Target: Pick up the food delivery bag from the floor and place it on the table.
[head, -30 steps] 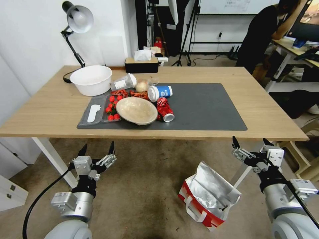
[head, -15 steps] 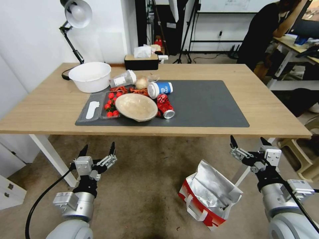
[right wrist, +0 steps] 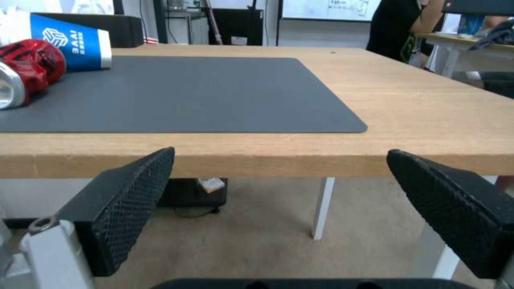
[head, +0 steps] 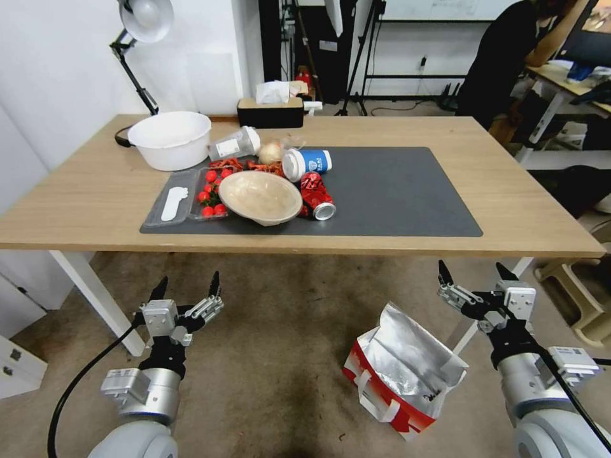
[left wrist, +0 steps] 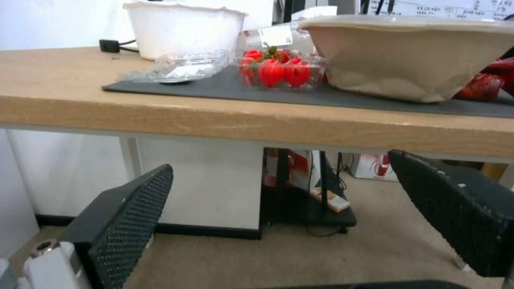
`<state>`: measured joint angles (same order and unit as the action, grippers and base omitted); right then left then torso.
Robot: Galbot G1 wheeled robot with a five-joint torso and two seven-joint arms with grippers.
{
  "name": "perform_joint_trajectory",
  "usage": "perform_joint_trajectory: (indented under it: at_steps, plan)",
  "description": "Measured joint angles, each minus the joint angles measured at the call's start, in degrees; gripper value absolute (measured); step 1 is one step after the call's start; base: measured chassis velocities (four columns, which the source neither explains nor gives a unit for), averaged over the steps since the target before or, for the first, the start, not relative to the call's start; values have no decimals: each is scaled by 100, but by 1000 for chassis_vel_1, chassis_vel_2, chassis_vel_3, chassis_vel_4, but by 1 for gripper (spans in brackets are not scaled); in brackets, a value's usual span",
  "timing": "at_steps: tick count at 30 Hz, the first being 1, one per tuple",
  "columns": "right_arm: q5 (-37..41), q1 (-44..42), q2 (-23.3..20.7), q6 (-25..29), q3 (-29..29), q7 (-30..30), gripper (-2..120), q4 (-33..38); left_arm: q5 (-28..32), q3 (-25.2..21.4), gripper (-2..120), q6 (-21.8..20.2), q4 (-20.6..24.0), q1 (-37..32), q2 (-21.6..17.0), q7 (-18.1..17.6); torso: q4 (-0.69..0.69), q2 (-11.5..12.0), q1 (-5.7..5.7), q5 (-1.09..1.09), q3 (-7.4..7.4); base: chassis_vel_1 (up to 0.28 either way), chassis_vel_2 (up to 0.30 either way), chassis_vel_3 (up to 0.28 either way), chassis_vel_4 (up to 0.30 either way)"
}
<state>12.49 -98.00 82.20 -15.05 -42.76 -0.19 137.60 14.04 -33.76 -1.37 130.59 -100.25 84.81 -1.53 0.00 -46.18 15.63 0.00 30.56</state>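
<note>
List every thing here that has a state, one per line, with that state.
food delivery bag: on the floor, mouth open, ungripped
left gripper: open, empty
right gripper: open, empty
red can: crushed, lying down
blue cup: on its side
clear tomato box: lid open

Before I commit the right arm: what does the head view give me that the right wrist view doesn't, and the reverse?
Head view: the food delivery bag open on the floor beside the open right gripper, and the open left gripper. Right wrist view: the table's front edge from just above its top, white leg beyond. Both: table, grey mat, blue cup, red can.
</note>
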Motion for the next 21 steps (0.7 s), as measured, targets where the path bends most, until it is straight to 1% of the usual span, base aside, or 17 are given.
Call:
perform_joint_trajectory:
  at_steps: [1,3,4,8,13,16,17,19,21]
  plan:
    - [0,0,0,0,0,0,100,0,0,0,100,0,0,0,0,0,0,0,0,0,0,0,0,0,0]
    - [-11,-21,4,44,1,0,100,-2,-3,0,100,24,-7,-6,-4,0,0,111,-46,0,-66,0,0,0,0]
    - [-11,-21,4,44,1,0,100,-2,-3,0,100,24,-7,-6,-4,0,0,111,-46,0,-66,0,0,0,0]
    - [-12,-27,7,66,1,0,100,0,-17,0,100,55,-8,-12,-22,1,0,301,-125,0,-175,0,0,0,0]
    - [-12,-18,5,73,0,0,100,2,-17,-7,100,67,-8,-13,-46,9,0,398,-163,0,-233,0,0,0,0]
    - [-6,1,0,95,0,-4,100,2,-16,-12,100,118,-22,-11,-99,57,0,553,-226,0,-326,0,0,0,0]
    - [-6,1,0,95,0,-4,100,2,-16,-12,100,118,-22,-11,-99,57,0,553,-226,0,-326,0,0,0,0]
    - [-3,4,-3,126,1,-17,100,-3,-15,-16,100,148,-31,-11,-115,81,0,649,-266,0,-384,0,0,0,0]
    - [0,7,-5,129,0,-20,100,-3,-14,-19,100,156,-32,-11,-118,86,0,695,-286,0,-409,0,0,0,0]
